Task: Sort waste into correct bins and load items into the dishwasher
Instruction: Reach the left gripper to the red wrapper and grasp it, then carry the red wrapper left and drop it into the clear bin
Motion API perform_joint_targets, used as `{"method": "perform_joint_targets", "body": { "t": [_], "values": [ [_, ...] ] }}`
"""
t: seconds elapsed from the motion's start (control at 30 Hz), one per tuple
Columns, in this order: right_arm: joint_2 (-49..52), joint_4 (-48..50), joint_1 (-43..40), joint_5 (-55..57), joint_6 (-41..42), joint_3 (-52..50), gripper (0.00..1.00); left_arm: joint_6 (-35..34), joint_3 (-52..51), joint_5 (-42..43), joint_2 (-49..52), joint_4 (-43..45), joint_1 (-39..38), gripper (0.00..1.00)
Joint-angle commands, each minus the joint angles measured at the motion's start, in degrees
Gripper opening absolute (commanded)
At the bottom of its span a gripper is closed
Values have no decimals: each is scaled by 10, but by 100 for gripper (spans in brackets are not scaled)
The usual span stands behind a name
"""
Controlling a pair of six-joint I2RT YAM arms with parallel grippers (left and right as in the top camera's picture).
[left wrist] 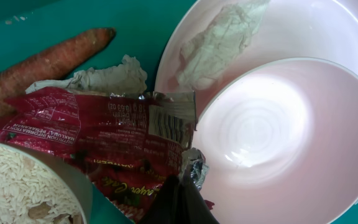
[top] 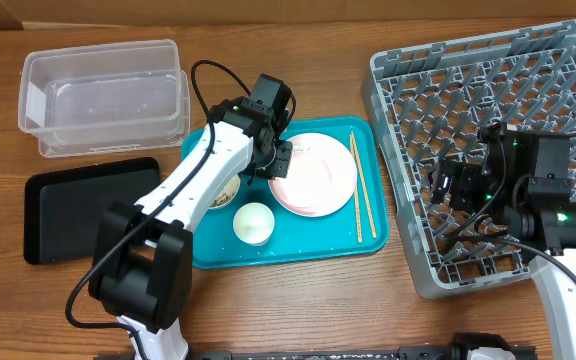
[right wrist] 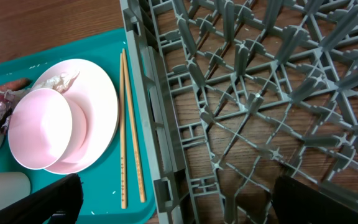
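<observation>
Left claw (left wrist: 180,200) is pinched together on the edge of the red snack wrapper (left wrist: 98,134), which sits on the teal tray (left wrist: 42,18) between the carrot (left wrist: 42,59) and the pink cup (left wrist: 284,137). Right claw (right wrist: 179,202) hangs wide apart over the grey dish rack (right wrist: 260,93).

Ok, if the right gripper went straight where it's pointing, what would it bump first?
Probably the grey dish rack: the open right gripper points down at its peg lattice, near the wall beside the teal tray. Depth is unclear.
</observation>
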Motion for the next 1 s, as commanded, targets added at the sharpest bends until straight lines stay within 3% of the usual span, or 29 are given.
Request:
{"method": "perform_joint_targets", "body": {
  "t": [0.0,0.23,0.47,0.97],
  "values": [
    [-1,3,2,4,4,16,100,1,17,4,0,-2,-2,4],
    [-1,3,2,6,4,16,100,2,140,-58,-24,-74,35,4],
    [-1,3,2,6,4,16,100,15,263,-100,-36,-79,99,4],
    [-1,5,2,6,4,16,100,12,276,-111,-19,-44,288,4]
  ]
}}
